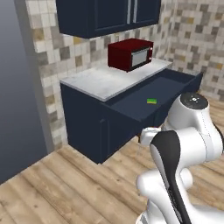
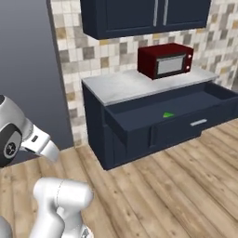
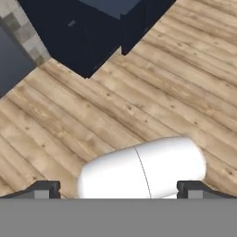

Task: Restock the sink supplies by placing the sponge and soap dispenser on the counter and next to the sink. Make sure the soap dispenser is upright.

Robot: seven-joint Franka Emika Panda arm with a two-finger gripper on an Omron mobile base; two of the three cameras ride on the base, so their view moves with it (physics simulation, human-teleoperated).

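Navy cabinets are carrying a marble countertop (image 1: 98, 81) at twelve o'clock; the sponge (image 1: 151, 101) is lying in the open drawer (image 1: 131, 105) at one o'clock. Probably light and squashy, suiting a side pinch. The pincer (image 3: 118, 189) is gaping wide, holding nothing.

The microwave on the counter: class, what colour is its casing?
Dark red, with a grey door panel; the microwave shows best in the right base view.

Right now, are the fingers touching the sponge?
Apart. The left base view shows the sponge lying in the open drawer; the hand view shows the open fingers over a white part of the robot.
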